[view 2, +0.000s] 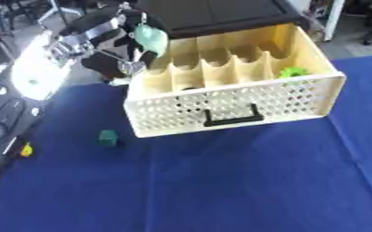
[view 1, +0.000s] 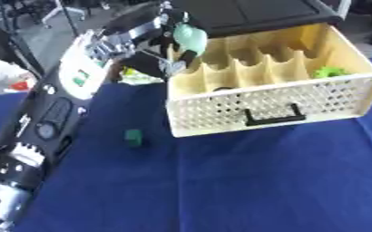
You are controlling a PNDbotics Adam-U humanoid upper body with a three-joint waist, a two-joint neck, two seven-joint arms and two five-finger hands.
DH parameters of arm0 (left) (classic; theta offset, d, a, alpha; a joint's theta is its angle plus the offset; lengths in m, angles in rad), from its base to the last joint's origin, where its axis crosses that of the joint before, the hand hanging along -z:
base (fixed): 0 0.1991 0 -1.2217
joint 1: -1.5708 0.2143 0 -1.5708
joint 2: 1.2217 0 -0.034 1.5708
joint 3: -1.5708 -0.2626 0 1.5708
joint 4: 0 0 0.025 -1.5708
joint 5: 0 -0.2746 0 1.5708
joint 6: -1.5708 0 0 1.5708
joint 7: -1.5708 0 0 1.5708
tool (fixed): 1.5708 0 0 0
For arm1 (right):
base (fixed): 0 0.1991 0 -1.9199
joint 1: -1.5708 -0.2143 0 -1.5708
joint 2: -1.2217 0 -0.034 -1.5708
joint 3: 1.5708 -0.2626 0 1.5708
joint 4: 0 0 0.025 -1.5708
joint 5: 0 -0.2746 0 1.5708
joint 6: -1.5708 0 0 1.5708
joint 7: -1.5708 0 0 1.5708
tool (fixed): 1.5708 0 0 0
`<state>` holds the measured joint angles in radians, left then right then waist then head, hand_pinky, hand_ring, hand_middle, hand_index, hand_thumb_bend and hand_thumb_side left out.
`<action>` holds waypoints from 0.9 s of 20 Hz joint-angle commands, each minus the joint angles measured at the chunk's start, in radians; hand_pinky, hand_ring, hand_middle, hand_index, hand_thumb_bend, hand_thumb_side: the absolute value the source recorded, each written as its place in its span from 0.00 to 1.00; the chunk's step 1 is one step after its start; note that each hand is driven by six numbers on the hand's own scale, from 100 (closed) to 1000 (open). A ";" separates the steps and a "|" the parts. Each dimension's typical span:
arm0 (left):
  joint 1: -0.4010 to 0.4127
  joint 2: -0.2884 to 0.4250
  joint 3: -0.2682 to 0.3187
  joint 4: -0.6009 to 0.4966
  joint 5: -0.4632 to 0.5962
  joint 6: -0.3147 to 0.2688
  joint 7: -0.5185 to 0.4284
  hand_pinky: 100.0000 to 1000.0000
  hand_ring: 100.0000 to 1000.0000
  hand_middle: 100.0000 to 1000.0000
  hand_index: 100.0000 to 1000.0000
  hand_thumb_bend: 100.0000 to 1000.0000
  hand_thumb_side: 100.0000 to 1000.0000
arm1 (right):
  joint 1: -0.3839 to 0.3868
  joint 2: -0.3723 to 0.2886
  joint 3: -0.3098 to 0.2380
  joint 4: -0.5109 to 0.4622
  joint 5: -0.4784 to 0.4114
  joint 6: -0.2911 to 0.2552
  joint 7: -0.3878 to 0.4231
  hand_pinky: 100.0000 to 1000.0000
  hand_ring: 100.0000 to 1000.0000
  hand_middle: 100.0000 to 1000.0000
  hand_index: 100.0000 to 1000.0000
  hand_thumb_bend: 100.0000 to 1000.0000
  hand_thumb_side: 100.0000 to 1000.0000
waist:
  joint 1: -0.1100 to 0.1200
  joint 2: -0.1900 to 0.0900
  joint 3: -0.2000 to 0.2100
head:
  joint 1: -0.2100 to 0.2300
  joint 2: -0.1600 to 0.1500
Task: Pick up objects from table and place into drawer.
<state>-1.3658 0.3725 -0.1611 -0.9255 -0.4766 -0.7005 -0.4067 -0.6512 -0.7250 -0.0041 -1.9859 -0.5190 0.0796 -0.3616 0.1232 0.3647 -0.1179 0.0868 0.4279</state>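
A cream perforated drawer (view 1: 268,106) stands pulled open from a black cabinet (view 1: 252,13), split by dividers into several compartments. My left hand (view 1: 169,43) is at the drawer's back left corner, its fingers curled round a pale green object (view 1: 191,37) held above the leftmost compartment. A bright green piece (view 1: 330,72) lies in the rightmost compartment, and something dark (view 1: 223,89) shows in a front left one. A small dark green block (view 1: 134,137) sits on the blue cloth to the left of the drawer's front. My right hand shows in neither view.
The blue cloth (view 1: 221,181) covers the table in front of the drawer. My left arm (view 1: 54,113) runs along the left side from the lower corner. A small yellow thing (view 2: 26,149) lies by the arm. Chairs and floor lie beyond the table.
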 commanded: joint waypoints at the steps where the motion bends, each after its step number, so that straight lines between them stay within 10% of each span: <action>1: -0.028 0.012 -0.008 -0.013 -0.011 -0.102 -0.083 0.38 0.55 0.57 0.74 0.00 0.26 | -0.009 -0.012 -0.007 -0.014 -0.009 0.003 -0.001 0.77 0.53 0.38 0.59 0.00 1.00 | -0.004 -0.021 0.000 | 0.004 -0.008; 4: -0.026 0.018 -0.018 -0.019 -0.020 -0.146 -0.126 0.60 0.70 0.69 0.84 0.00 0.52 | -0.003 -0.009 -0.010 -0.014 -0.012 0.006 -0.003 0.77 0.53 0.38 0.58 0.00 1.00 | -0.003 -0.023 0.005 | 0.006 0.005; 8: -0.024 0.027 -0.001 -0.023 -0.040 -0.187 -0.168 0.81 0.87 0.78 0.90 0.00 0.51 | 0.001 -0.004 -0.011 -0.014 -0.017 0.007 -0.006 0.76 0.52 0.38 0.58 0.00 1.00 | -0.004 -0.028 0.010 | 0.008 0.010; 18: -0.023 0.027 0.010 -0.038 -0.011 -0.182 -0.121 0.77 0.82 0.74 0.88 0.00 0.41 | 0.009 0.006 -0.013 -0.014 -0.023 0.015 -0.013 0.76 0.52 0.38 0.58 0.00 1.00 | -0.007 -0.040 0.019 | 0.010 0.017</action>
<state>-1.3656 0.3693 -0.1630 -0.9421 -0.4989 -0.7272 -0.3799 -0.6329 -0.7062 -0.0054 -1.9859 -0.5360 0.0932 -0.3740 0.1273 0.3555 -0.1005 0.0946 0.4394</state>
